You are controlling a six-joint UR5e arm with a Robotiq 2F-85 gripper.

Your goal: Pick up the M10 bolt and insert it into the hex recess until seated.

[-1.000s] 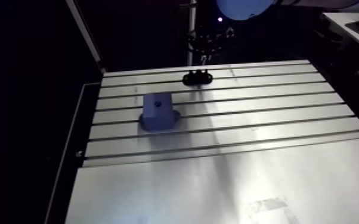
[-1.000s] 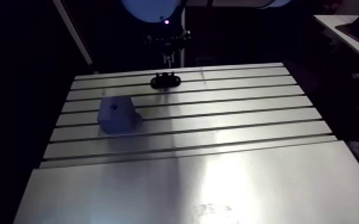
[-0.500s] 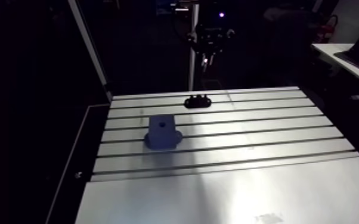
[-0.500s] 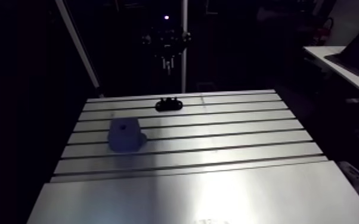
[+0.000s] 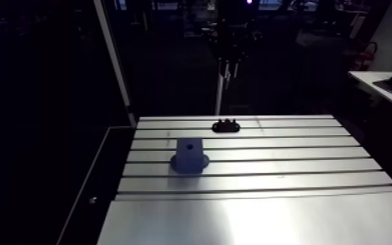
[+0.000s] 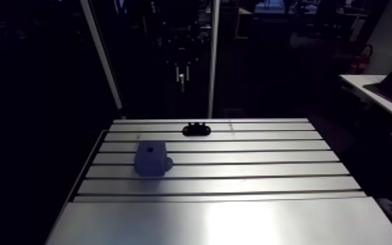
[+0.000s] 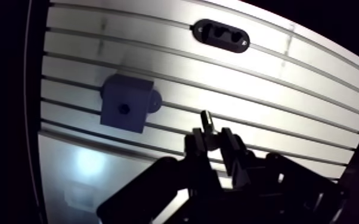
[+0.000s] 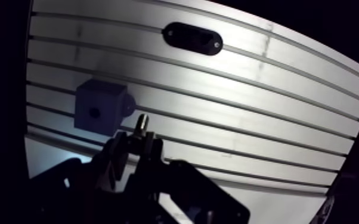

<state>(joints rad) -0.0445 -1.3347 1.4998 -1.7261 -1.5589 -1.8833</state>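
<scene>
In the arm view the gripper (image 5: 230, 60) hangs high over the far edge of the slotted table (image 5: 270, 215), well above and beyond the blue block (image 5: 189, 155). A black oval holder (image 5: 225, 125) lies on the table past the block, and the fingers here are too small and dark to read. The wrist view adds that the fingers are pinched narrowly on the M10 bolt (image 7: 207, 122), a slim pale metal shank jutting out ahead of the fingertips with its head hidden between them. The bolt is in the air beside the block, apart from the dark recess (image 7: 124, 108) in the block's top face.
</scene>
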